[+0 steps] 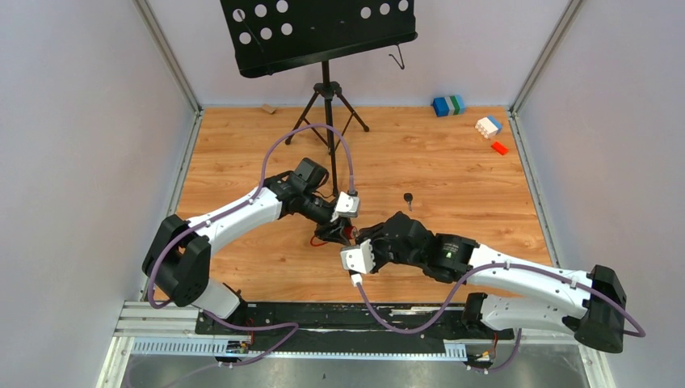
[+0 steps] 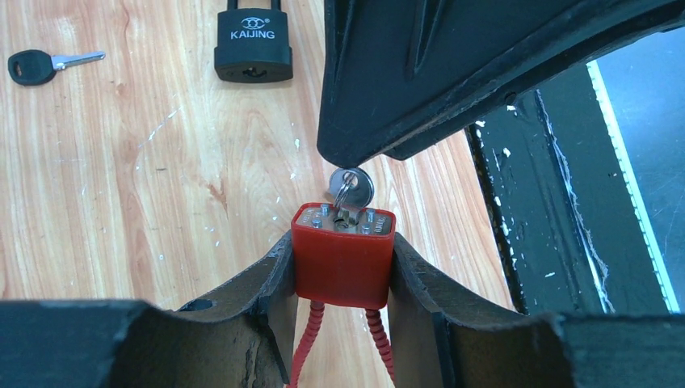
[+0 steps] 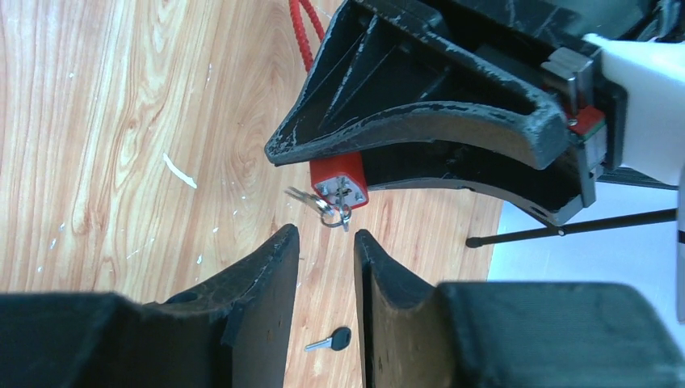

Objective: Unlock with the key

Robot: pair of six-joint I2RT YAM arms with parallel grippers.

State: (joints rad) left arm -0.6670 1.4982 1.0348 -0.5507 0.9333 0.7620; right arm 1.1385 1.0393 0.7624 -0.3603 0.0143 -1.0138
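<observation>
A red padlock [image 2: 343, 263] with a red cable shackle sits clamped between the fingers of my left gripper [image 2: 342, 242], keyhole face turned outward. A silver key [image 2: 350, 190] on a small ring is stuck in that keyhole. In the right wrist view the padlock [image 3: 339, 179] and its key [image 3: 331, 208] hang just beyond the tips of my right gripper [image 3: 325, 234], which is open with a narrow gap and nothing between its fingers. Both grippers meet at the table's middle [image 1: 349, 234].
A black KAIJING padlock [image 2: 253, 44] and a black-headed key [image 2: 36, 65] lie on the wooden table beyond the grippers. A music stand [image 1: 325, 89] is at the back centre. Toy blocks [image 1: 488, 126] lie at the back right.
</observation>
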